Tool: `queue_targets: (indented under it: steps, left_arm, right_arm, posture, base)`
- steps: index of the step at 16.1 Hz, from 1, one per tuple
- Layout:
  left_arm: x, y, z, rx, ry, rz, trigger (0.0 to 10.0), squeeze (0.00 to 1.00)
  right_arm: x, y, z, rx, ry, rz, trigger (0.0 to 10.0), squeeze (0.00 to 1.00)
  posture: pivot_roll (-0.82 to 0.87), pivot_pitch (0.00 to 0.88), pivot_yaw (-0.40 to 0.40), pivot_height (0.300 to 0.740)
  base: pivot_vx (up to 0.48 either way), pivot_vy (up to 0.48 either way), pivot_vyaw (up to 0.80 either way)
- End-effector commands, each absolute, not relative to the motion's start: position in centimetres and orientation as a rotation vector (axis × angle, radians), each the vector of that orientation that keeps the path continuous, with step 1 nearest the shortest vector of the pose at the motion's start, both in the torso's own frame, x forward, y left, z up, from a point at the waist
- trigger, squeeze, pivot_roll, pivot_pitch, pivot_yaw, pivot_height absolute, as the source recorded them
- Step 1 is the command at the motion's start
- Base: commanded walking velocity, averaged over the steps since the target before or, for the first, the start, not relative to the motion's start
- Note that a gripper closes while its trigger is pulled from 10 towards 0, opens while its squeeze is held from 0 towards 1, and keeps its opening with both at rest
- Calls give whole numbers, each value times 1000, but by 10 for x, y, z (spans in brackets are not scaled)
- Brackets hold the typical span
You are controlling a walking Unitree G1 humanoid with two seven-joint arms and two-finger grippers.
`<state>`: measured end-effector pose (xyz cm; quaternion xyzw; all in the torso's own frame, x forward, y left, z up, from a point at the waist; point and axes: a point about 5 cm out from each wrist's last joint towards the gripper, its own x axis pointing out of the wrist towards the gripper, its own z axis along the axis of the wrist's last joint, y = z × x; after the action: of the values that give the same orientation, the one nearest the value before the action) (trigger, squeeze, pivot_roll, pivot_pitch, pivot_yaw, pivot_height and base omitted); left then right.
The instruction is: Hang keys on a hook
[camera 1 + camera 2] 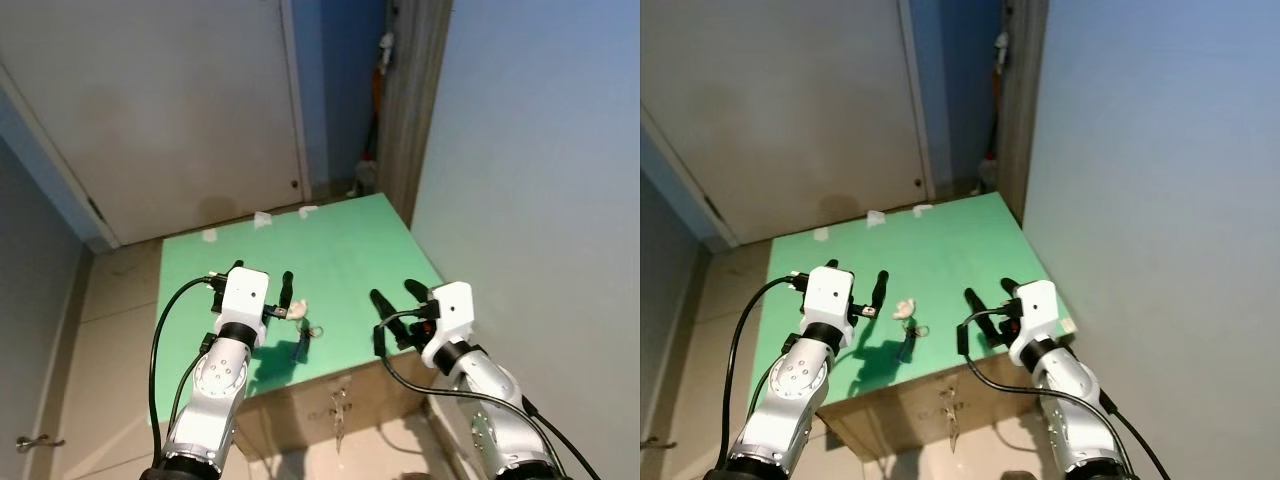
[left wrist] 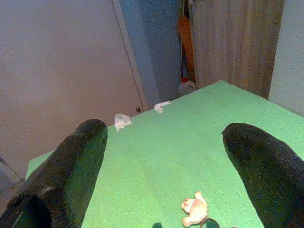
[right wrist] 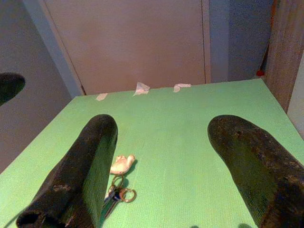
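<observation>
A bunch of keys [image 1: 303, 342] with a cream charm [image 1: 298, 310] lies on the green tabletop [image 1: 340, 250], near its front edge. My left gripper [image 1: 263, 272] hovers open just left of the charm, fingers pointing toward the back of the table; the charm [image 2: 194, 209] sits low between its fingers [image 2: 76, 166]. My right gripper [image 1: 392, 292] is open too, over the front right of the table, a hand's width right of the keys. In its wrist view the keys [image 3: 116, 194] and the charm [image 3: 122, 165] lie beside one finger [image 3: 85, 166].
White scraps of tape [image 1: 262, 219] mark the table's back edge. A brown cabinet front [image 1: 330, 400] under the table has something metallic hanging on it. A pale wall [image 1: 540, 150] stands close on the right, a white door [image 1: 170, 100] behind, an orange broom [image 1: 378, 90] in the corner.
</observation>
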<state>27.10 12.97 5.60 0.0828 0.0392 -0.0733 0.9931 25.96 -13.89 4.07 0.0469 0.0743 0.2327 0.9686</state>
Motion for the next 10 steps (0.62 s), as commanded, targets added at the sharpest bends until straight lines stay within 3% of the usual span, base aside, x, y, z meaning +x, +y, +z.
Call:
queue_targets:
  steps: [1, 10]
  left_arm:
    - [272, 135, 62, 162, 45, -115, 10000, 0]
    - [278, 137, 65, 182, 48, -99, 10000, 0]
  right_arm:
    - [265, -135, 46, 95, 137, 490, 10000, 0]
    - [263, -134, 40, 88, 165, 503, 10000, 0]
  posture:
    - [-165, 0, 83, 740]
    - [-161, 0, 80, 740]
  base:
    - [0, 0, 0]
    - [480, 0, 0]
